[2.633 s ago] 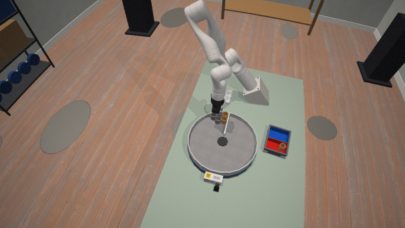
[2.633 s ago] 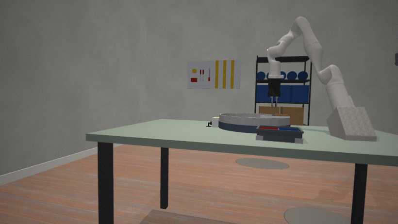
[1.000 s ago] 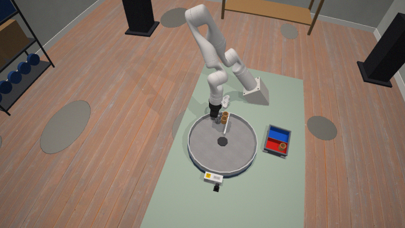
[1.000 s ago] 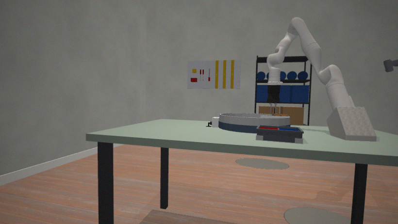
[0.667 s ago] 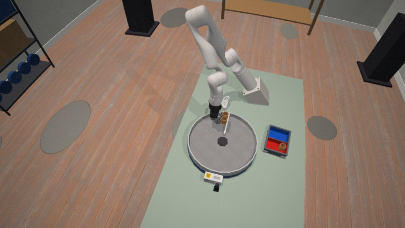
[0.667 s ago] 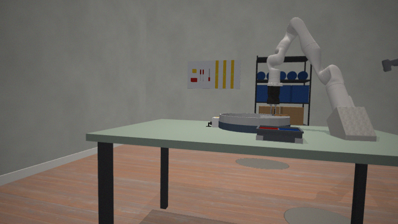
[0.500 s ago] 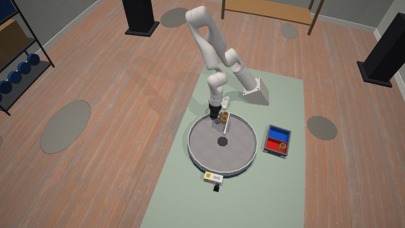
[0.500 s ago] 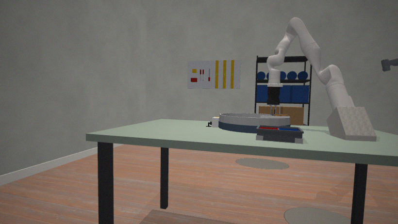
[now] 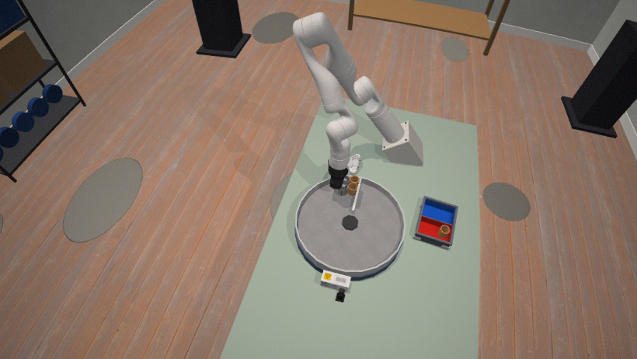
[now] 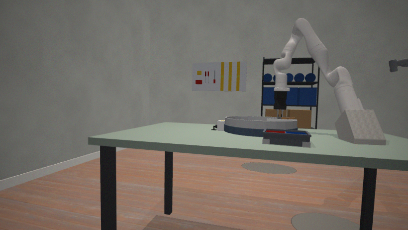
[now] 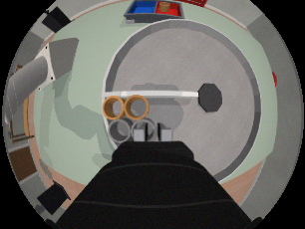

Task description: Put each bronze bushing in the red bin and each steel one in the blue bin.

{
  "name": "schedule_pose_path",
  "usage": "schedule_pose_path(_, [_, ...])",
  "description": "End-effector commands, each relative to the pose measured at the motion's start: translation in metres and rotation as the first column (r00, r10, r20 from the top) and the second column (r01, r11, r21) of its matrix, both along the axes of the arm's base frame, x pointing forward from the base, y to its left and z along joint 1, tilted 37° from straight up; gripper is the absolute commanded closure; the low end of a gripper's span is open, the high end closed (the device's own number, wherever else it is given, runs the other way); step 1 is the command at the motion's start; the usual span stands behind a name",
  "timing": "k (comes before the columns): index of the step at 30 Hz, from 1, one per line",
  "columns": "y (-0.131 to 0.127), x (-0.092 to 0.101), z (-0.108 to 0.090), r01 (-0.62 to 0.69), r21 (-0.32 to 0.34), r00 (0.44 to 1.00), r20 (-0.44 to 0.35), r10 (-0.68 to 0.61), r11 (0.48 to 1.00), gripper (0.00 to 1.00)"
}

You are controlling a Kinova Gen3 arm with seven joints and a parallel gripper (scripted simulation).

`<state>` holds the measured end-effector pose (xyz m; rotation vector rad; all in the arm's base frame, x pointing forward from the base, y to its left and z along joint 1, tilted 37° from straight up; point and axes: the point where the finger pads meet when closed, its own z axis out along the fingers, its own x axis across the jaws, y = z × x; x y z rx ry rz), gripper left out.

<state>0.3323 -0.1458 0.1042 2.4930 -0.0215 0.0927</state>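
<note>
turntable: round, rimmed turntable; the rim prob. keeps parts from riding off.
white bar: runs hub to rim, a guide; likely there to stop parts & bunch them for picking.
bronze: two bronze bushings, upright, side by side along the bar; both still need the red bin.
steel, rim side: outer steel bushing, upright by the rim, next to the bronze pair.
steel, hub side: inner steel bushing, upright at the fingers; looks like the current target.
gripper: the gripper is down low, fingers part-open, nothing clenched. narrow gap prob. chosen to fit among close neighbours; poss. one finger inside the sleeve & one outside, but wrist view is poor there, so can't confirm.
red bin: red bin has one binned bronze bushing, correct side.
blue bin: blue bin, no steel visible in it; next drop should go here.
risk: closing off-centre could nudge adj. bronze; check colour b4 release, bins share a wall.

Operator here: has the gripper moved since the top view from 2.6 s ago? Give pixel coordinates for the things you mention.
Yes. In the top view, the gripper (image 9: 337, 189) (image 11: 152, 128) has shifted slightly toward the image's left, relative to the two bronze bushings (image 9: 352, 189) (image 11: 136, 108).
</note>
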Motion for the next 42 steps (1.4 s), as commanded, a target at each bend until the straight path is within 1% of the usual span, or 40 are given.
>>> schedule_pose_path(1, [-0.0018,-0.0015,-0.0017,0.003,-0.003,1.000,-0.005,-0.003,1.000,0.55])
schedule_pose_path(11, [-0.0018,-0.0015,-0.0017,0.003,-0.003,1.000,-0.005,-0.003,1.000,0.55])
schedule_pose_path(12, [-0.0017,-0.0014,-0.0016,0.003,-0.003,1.000,-0.005,-0.003,1.000,1.00])
schedule_pose_path(42, [-0.0013,0.0016,-0.0009,0.000,-0.002,1.000,0.001,0.000,1.000,1.00])
